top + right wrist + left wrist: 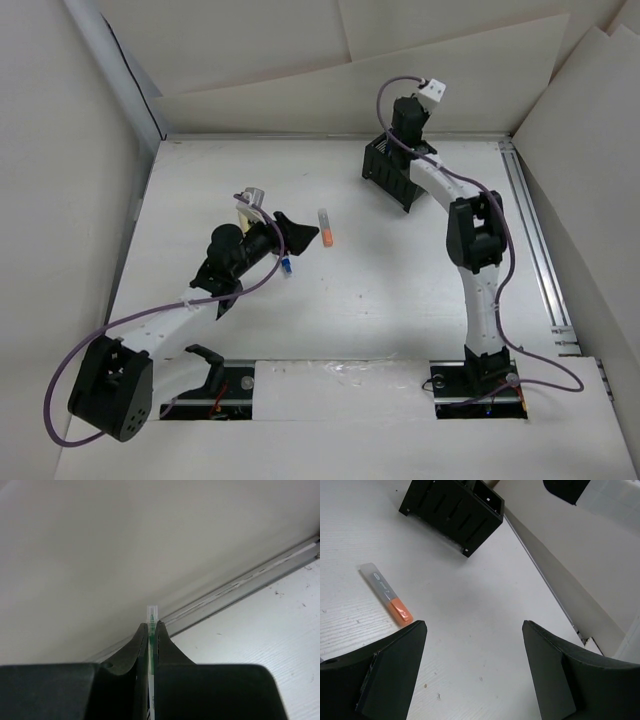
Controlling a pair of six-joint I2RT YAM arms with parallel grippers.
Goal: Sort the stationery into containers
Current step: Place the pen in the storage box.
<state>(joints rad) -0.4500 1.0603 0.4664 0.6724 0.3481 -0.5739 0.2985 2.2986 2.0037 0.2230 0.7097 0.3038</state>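
Note:
A grey marker with an orange end [325, 228] lies on the table just right of my left gripper [292, 232]. In the left wrist view the marker [386, 593] lies ahead and to the left of the left gripper [474, 626], which is open and empty above bare table. The black slotted organiser [385, 168] stands at the back, partly behind my right arm, and also shows in the left wrist view [452, 511]. My right gripper [408, 112] is raised above the organiser. In its wrist view the right gripper [151, 628] is shut on a thin pen with a clear cap and green tip [152, 613].
A small blue item [286, 265] lies under the left arm. White walls close in the table at the back and both sides. A metal rail [535, 250] runs along the right edge.

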